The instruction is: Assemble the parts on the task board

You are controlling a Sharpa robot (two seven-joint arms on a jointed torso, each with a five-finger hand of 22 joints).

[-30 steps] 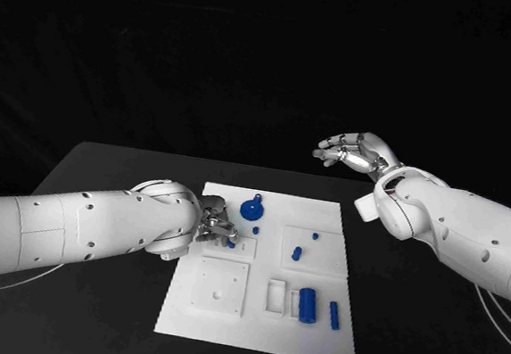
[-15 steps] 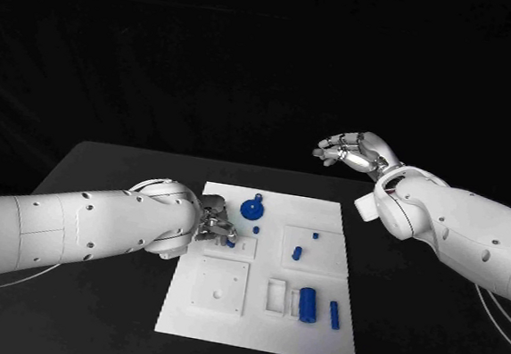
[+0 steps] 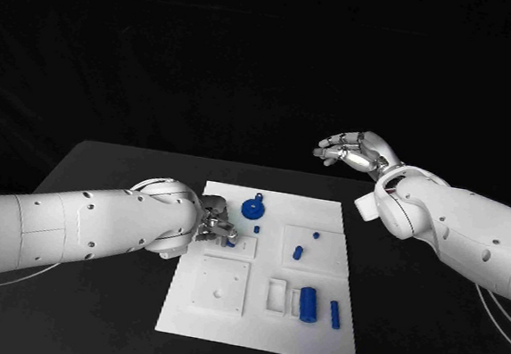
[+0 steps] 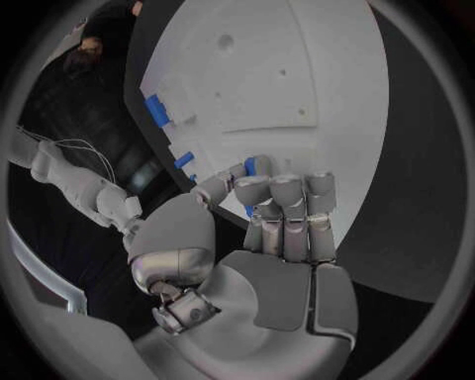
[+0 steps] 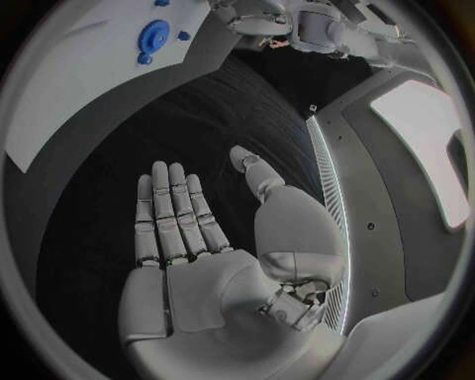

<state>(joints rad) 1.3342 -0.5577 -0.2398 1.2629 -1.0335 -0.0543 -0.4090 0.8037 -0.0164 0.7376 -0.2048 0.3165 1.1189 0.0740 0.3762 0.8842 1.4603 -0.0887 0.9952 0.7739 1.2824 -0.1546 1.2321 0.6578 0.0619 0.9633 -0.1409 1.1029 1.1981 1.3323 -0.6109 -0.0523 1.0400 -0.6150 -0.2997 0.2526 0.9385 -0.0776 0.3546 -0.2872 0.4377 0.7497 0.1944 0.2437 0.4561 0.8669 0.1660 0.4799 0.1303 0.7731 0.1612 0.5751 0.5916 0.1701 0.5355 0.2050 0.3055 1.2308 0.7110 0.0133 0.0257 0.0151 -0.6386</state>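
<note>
Barely anything moves over the last second: the left robot hand (image 3: 215,228) stays bent over the far-left part of the white board (image 3: 309,343) while the right robot hand (image 3: 353,151) waits.

Its fingers (image 4: 287,194) are curled in narrow on a small blue piece (image 4: 250,165), pinched against the thumb right above the board, so the placing of this piece looks mid-way and unhurried, though I cannot tell whether it is seated yet. The right robot hand hangs wide and flat, holding nothing, over the dark worktop (image 3: 113,174) past the board's far right corner. On the board, the round blue wheel (image 3: 253,208) sits at the far side, a small blue peg (image 3: 297,254) in the middle, and the blue cylinder (image 3: 307,304) and slim bar (image 3: 334,314) lie near the right, untouched, so most of the assembly is likely still ahead.
</note>
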